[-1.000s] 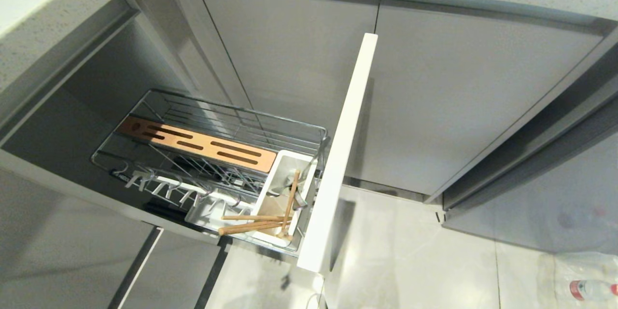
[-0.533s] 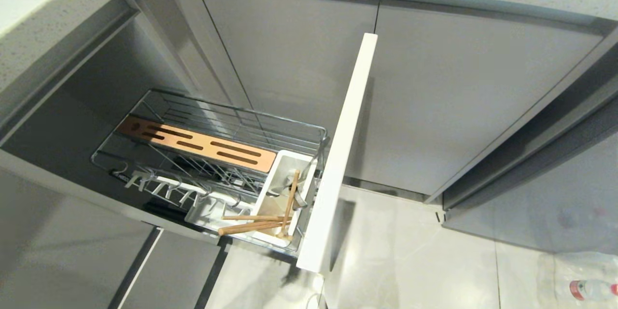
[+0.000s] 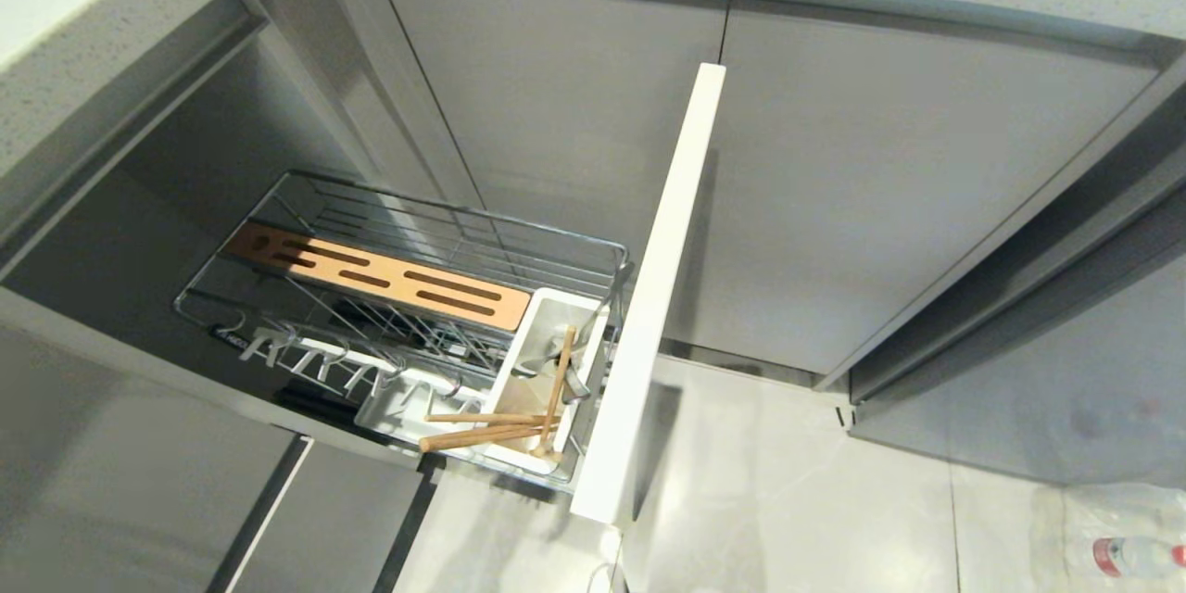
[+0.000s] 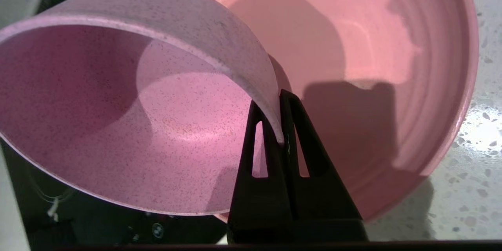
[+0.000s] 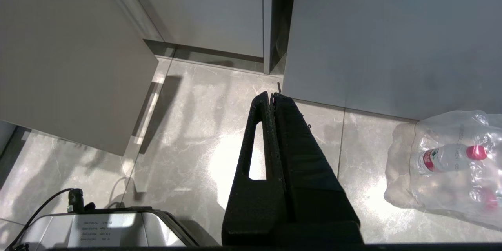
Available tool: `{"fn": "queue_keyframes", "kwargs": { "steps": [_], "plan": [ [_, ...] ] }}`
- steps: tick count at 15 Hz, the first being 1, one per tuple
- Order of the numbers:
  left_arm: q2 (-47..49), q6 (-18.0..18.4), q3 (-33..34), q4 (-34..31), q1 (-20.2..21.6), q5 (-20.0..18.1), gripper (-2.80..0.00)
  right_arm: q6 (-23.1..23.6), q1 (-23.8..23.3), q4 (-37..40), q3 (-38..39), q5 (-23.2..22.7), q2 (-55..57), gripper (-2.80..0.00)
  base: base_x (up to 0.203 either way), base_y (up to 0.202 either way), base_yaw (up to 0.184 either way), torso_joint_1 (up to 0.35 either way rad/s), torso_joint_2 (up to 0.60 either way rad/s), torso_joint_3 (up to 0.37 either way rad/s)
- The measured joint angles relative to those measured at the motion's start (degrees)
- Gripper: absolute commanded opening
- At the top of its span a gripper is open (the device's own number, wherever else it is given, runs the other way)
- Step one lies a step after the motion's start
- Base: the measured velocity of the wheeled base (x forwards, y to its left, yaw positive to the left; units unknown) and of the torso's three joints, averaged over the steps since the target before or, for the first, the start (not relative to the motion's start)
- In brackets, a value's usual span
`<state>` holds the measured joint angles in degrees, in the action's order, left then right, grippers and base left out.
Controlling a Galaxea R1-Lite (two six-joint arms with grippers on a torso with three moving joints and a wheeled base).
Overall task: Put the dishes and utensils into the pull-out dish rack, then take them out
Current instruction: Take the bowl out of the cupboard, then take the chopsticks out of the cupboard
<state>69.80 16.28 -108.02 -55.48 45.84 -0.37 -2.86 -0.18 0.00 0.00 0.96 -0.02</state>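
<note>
The pink bowl (image 4: pixel 129 125) is being clamped by its rim in the left tool (image 4: pixel 279 133), tilted above the pink plate (image 4: pixel 392 66) on the speckled tabletop (image 4: pixel 470 188). The right tool (image 5: pixel 272 98) is being kept pressed together above the floor (image 5: pixel 188 153). No writing is being made out legibly.

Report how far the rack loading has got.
Done: chopsticks sit in the white caddy of the pulled-out dish rack. In hand: the left gripper pinches the pink bowl by its rim, above the pink plate on the counter. Left: bowl and plate into the rack, then unloading. Right gripper parked, shut.

Right gripper (image 5: pixel 272 96) — fingers together, tiled floor (image 5: pixel 196 125), bottled water pack (image 5: pixel 451 160)
</note>
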Motion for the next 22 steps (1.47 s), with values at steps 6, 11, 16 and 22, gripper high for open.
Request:
{"fn": "queue_keyframes", "kwargs": {
  "steps": [6,11,16,22],
  "plan": [
    [2.05,-3.86,-1.77,-1.96,-0.06,-0.34,-2.8,0.0,0.0,0.0,0.0,0.0,0.0,-2.8,0.0,0.0,0.0,0.0,0.0,0.0],
    [2.16,-8.4,-1.25,-2.21,-0.24,-2.69,-2.8,0.0,0.0,0.02,0.0,0.0,0.0,-2.8,0.0,0.0,0.0,0.0,0.0,0.0],
    [2.11,-11.45,-1.32,-3.53,-0.24,-5.08,-2.8,0.0,0.0,0.0,0.0,0.0,0.0,-2.8,0.0,0.0,0.0,0.0,0.0,0.0],
    [1.81,-11.54,-1.32,-2.79,-0.17,-5.12,-2.8,-0.02,0.0,0.02,0.0,0.0,0.0,-2.8,0.0,0.0,0.0,0.0,0.0,0.0]
  ]
}}
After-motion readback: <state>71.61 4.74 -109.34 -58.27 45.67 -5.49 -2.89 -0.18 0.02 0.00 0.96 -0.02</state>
